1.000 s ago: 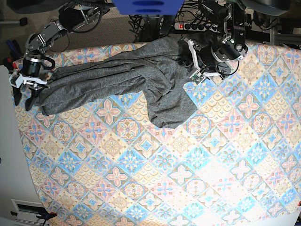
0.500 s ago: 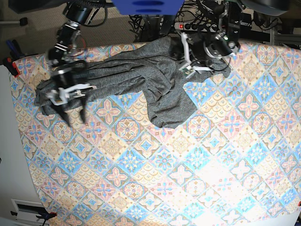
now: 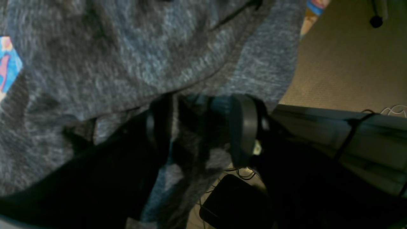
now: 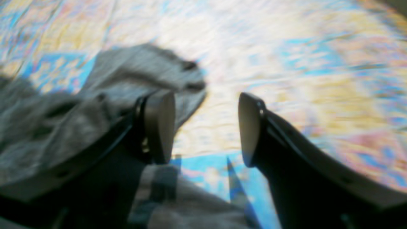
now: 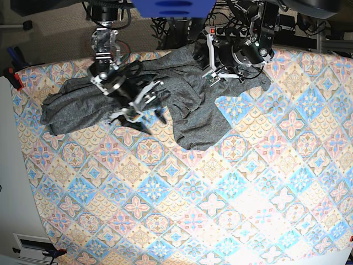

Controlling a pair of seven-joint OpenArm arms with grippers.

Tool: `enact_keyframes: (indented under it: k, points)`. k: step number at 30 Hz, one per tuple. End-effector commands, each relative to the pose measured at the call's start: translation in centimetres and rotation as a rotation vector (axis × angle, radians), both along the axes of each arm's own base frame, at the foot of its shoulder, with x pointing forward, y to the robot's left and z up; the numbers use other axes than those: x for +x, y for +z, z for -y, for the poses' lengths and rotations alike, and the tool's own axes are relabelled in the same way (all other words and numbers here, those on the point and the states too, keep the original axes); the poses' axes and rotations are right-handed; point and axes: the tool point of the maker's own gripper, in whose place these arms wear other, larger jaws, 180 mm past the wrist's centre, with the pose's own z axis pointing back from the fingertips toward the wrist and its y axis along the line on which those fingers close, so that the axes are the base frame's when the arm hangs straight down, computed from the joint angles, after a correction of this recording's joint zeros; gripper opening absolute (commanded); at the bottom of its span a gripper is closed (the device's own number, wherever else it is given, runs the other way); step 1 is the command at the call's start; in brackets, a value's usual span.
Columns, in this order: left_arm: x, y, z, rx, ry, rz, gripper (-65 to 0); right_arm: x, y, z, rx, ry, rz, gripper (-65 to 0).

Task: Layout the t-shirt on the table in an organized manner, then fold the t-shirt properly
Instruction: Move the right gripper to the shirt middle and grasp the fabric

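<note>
While the t-shirt [image 5: 138, 91] lies bunched, nothing contains it.

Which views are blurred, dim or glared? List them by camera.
Right wrist: heavy motion smear across the table cloth, washed bright at top; the open jaws stay fairly sharp. Left wrist: dim and soft, lower half nearly black, t-shirt knit grainy. Base: sharp, with white glare bleaching the tiles at lower right.
</note>
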Motion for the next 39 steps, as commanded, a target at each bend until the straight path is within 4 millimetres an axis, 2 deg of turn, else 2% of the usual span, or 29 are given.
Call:
enact_keyframes:
  k: [1, 4, 9, 15, 23, 25, 32, 39]
  points:
    - [0.3, 0.7, 0.4, -0.032, 0.003, 0.020, -36.8, 0.4, 1.2, -0.8, 0.018, 0.018, 0.031, -34.1]
    - [0.3, 0.7, 0.4, -0.031, 0.004, 0.019, -36.8, -0.3, 0.1, -2.5, -0.030, 0.073, -0.023, -34.1]
    - [0.2, 0.7, 0.4, -0.031, 0.004, 0.017, -36.8, -0.7, -1.1, -3.4, -0.096, 0.116, -0.076, -34.1]
    - [0.2, 0.7, 0.4, -0.032, 0.003, 0.017, -36.8, 4.8, 2.2, -3.9, -0.177, 0.134, 0.021, -34.1]
    - [0.3, 0.7, 0.3, -0.030, 0.007, 0.018, -36.8, 7.5, 4.1, -3.6, -0.230, 0.136, 0.061, -34.1]
    - [0.3, 0.7, 0.3, -0.030, 0.007, 0.018, -36.8, 7.5, 3.1, -3.6, -0.233, 0.139, 0.032, -34.1]
    - [0.3, 0.7, 0.3, -0.030, 0.007, 0.018, -36.8, 6.0, -2.1, -3.4, -0.235, 0.156, -0.124, -34.1]
    - [0.3, 0.7, 0.3, -0.030, 0.007, 0.018, -36.8, 4.8, -4.9, -3.4, -0.238, 0.167, -0.209, -34.1]
